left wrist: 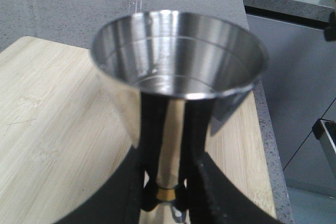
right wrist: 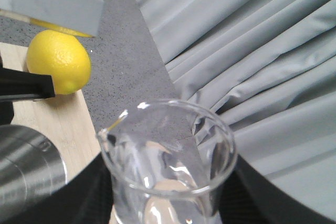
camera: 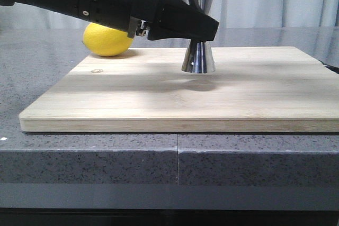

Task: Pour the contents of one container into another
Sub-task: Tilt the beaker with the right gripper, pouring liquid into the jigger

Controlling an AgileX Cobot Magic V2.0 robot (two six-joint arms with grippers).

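- Steel jigger [camera: 198,58]: rigid, polished, top-heavy hourglass on a narrow foot, so slick and tippy. I want the hold at the waist by the gold band [left wrist: 166,194], where the cones narrow and can't slide through.
- Left gripper [left wrist: 167,195] is there already: fingers [left wrist: 207,182] pinch the waist from both sides, wide cup mouth above them, base cone below, held above the wooden board [camera: 254,86].
- Jigger reads upright in the front view; cup looks dry inside.
- Glass beaker [right wrist: 168,163]: thin clear glass, light, brittle, smooth. Grip the body below the rim, moderate squeeze, pour lip left free.
- Right gripper [right wrist: 165,211]: its dark fingers [right wrist: 94,192] sit on both sides of the beaker wall, closed on the glass as far as I can tell; contact itself is out of frame at the bottom edge.
- Beaker rim rises above those fingers, lip notch turned toward the jigger's rim beside it. Can't tell whether there's liquid in it.
- Lemon [camera: 107,39] lies beyond the left fingers at the board's back edge, on the grey counter [camera: 90,160] side, clear of the pour.
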